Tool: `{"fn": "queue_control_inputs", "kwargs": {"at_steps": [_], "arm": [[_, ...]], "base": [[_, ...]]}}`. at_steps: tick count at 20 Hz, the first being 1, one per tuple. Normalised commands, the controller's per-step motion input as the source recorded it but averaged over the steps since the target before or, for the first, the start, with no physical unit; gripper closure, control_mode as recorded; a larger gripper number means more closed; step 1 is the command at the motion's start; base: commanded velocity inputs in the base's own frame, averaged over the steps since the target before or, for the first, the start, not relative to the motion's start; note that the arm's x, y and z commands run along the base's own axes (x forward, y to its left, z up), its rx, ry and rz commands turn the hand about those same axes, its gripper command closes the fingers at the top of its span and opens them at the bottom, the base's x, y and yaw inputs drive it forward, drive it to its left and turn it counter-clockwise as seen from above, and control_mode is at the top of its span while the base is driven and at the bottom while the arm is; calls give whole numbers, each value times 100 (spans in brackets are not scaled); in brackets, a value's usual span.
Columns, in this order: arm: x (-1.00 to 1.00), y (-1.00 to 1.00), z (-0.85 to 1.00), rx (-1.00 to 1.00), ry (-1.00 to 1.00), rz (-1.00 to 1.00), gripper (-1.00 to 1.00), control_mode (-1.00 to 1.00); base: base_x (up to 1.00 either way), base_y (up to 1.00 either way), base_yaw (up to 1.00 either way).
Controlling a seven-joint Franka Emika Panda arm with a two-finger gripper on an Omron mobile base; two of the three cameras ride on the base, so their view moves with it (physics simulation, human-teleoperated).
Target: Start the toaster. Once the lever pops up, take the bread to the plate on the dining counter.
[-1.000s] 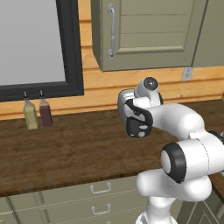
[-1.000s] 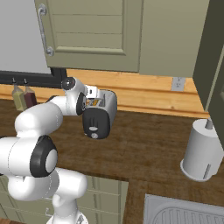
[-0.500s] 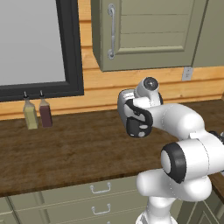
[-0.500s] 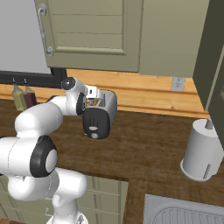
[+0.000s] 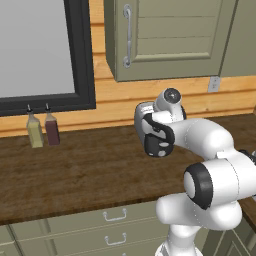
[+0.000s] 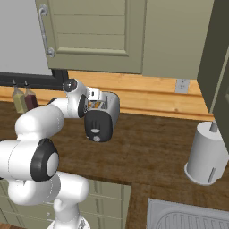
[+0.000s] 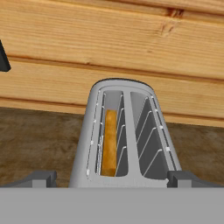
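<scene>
Hand view: toaster (image 7: 124,135) runs lengthwise toward the wall, between the wide-apart fingers (image 7: 40,178).

No legible text, label, brand, number or sign in any of my views — the toaster (image 6: 103,115) carries only a plain black end panel with a blank knob, the two bottles (image 5: 43,130) show no readable labels, and the wall outlet (image 6: 181,85) and cabinet door (image 5: 170,37) are unmarked.
</scene>
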Motion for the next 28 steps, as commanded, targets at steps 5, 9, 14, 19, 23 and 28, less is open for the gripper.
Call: {"fn": "queue_control_inputs", "kwargs": {"at_steps": [5, 9, 14, 19, 23, 28], "arm": [[0, 0, 0, 0, 0, 0, -100, -100], [0, 0, 0, 0, 0, 0, -100, -100], [0, 0, 0, 0, 0, 0, -100, -100], [0, 0, 0, 0, 0, 0, -100, -100], [0, 0, 0, 0, 0, 0, -100, -100], [0, 0, 0, 0, 0, 0, -100, -100]], "base": [[0, 0, 0], [0, 0, 0], [0, 0, 0], [0, 0, 0], [0, 0, 0], [0, 0, 0]]}}
